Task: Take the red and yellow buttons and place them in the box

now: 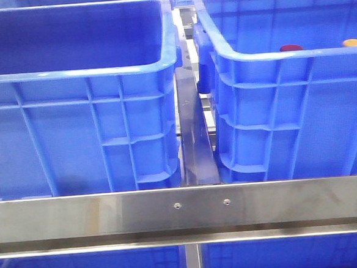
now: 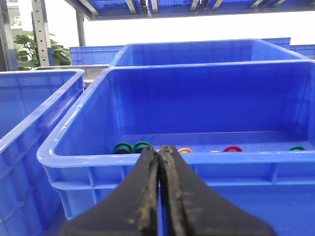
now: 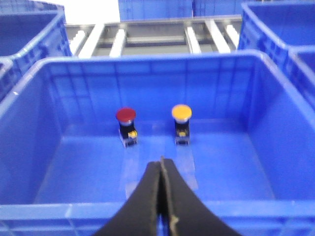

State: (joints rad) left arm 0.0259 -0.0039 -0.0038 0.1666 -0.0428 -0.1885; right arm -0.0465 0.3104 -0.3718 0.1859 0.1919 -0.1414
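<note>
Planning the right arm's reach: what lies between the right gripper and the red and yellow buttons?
In the right wrist view, only the crate's near rim and bare blue floor separate the shut right gripper from the red button and yellow button.

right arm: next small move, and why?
Probably open the right gripper first. Its fingers are shut with nothing between them, and it sits near the crate's front rim, short of the red button and yellow button, which stand upright side by side on the floor. It can then advance toward the red one.
</note>
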